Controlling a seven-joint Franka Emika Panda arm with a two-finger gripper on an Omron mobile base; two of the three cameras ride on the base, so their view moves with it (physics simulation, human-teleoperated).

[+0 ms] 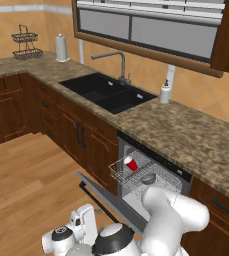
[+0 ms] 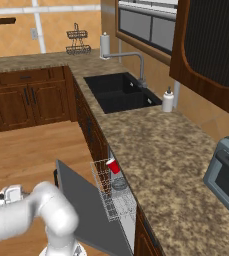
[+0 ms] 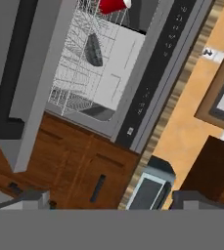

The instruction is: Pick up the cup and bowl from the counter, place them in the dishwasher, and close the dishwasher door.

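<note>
1. Dishwasher (image 1: 156, 175), set under the counter (image 1: 186, 130); its wire rack (image 1: 131, 175) is pulled out past the cabinet fronts.
2. Dishwasher door (image 2: 86, 210), dropped partly open and tilted; its lower edge is cut off by the arm in the left base view and by the frame edge in the right one.
3. Cup (image 1: 131, 163), red, lying tilted at the far end of the rack.
4. Bowl (image 2: 119, 184), grey, in the rack just beside the cup; in the hand view it only looks on edge among the wires.
5. Gripper (image 3: 108, 202), jaws spread wide and holding nothing, low over the wooden floor (image 1: 31, 185) beside the door, apart from it.
6. Open floor lies left of the door.
7. Toaster oven (image 2: 226, 170), cut off at the frame edge.
</note>
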